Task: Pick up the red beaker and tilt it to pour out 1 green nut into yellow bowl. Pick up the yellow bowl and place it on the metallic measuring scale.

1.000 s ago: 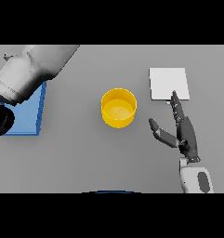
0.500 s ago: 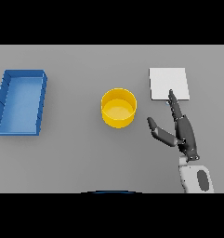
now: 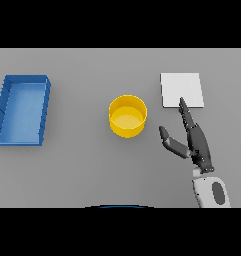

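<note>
Head view, left to right: left arm that covered the blue tray (image 3: 22, 110) a second ago is gone from frame, tray now fully visible at mid-left. Yellow bowl (image 3: 127, 116) sits centre on the tabletop (image 3: 82, 170), untouched; can't tell if a nut is inside. Right hand (image 3: 194, 142) lower right, fingers straight and spread, tip over the scale (image 3: 181, 89), upper right. No red beaker visible. Bowl pickup looks next.
</note>
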You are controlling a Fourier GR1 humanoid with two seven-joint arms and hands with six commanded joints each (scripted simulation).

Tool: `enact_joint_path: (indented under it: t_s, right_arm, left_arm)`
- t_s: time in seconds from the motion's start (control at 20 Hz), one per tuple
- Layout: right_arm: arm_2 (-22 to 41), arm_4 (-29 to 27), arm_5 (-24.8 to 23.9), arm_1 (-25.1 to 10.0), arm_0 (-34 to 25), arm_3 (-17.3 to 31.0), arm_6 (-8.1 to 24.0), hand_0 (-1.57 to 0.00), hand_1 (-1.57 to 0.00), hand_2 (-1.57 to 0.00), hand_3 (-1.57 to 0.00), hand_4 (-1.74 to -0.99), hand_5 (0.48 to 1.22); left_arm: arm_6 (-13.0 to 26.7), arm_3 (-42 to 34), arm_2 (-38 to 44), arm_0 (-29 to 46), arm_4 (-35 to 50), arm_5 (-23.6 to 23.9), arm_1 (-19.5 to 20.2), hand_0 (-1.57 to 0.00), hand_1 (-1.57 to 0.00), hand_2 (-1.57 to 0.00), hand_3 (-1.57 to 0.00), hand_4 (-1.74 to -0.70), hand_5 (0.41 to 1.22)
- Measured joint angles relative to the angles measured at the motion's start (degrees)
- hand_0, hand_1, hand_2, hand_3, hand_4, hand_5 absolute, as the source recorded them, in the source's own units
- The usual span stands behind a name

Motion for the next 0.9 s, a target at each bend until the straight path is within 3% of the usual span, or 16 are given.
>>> enact_joint_path:
  t_s: [0.2,0.3,0.5,0.6,0.65,0.7,0.75,0.9]
  right_arm:
    - [0.3,0.9,-0.5,-0.3,0.5,-0.6,-0.9,0.0,0.0,0.0,0.0,-1.166,0.676]
    - [-0.1,0.7,-0.3,-0.9,1.1,-0.2,-1.3,0.0,0.0,0.0,0.0,-1.174,0.676]
    - [0.1,0.6,-0.2,-0.6,0.8,-0.4,-0.5,0.0,0.0,0.0,0.0,-1.157,0.671]
    - [-0.2,0.2,-0.1,-0.4,0.1,0.4,0.2,0.0,0.0,0.0,0.0,-1.155,0.67]
    - [-0.1,-0.1,0.3,-0.4,0.3,0.6,-0.7,0.0,0.0,0.0,0.0,-1.153,0.67]
    - [0.1,0.0,0.3,-0.4,1.5,-0.4,-2.2,0.0,0.0,0.0,0.0,-1.151,0.67]
    - [-0.4,-0.1,-0.2,-0.4,0.5,-0.3,-0.8,0.0,0.0,0.0,0.0,-1.149,0.67]
    - [-0.2,-0.1,-0.1,-0.3,0.4,0.0,-1.5,0.0,0.0,0.0,0.0,-1.155,0.67]
  left_arm:
    - [1.0,-13.0,1.2,14.3,5.6,2.3,-2.2,-1.57,-1.57,-1.57,-1.57,-1.74,1.221]
    - [3.8,-19.6,1.1,19.8,7.2,2.7,-3.0,-1.57,-1.57,-1.57,-1.57,-1.74,1.151]
    - [10.5,-32.5,0.5,28.5,9.5,3.9,-4.4,-1.57,-1.57,-1.57,-1.57,-1.74,0.925]
    - [14.4,-37.1,0.3,31.4,10.5,3.3,-4.6,-1.57,-1.57,-1.53,-1.53,-1.52,0.818]
    - [16.1,-39.5,0.0,32.0,10.6,2.3,-4.1,-1.47,-1.34,-1.28,-1.32,-1.37,0.774]
    - [14.4,-41.7,-0.7,33.5,11.7,-0.4,-3.8,-1.17,-1.07,-1.02,-1.05,-1.23,0.737]
    - [14.3,-43.9,-0.6,34.9,13.4,-2.6,-3.7,-0.94,-0.86,-0.82,-0.84,-1.13,0.705]
    - [15.7,-46.4,-0.1,36.3,17.5,-9.0,-2.3,-0.48,-0.44,-0.42,-0.43,-0.92,0.651]
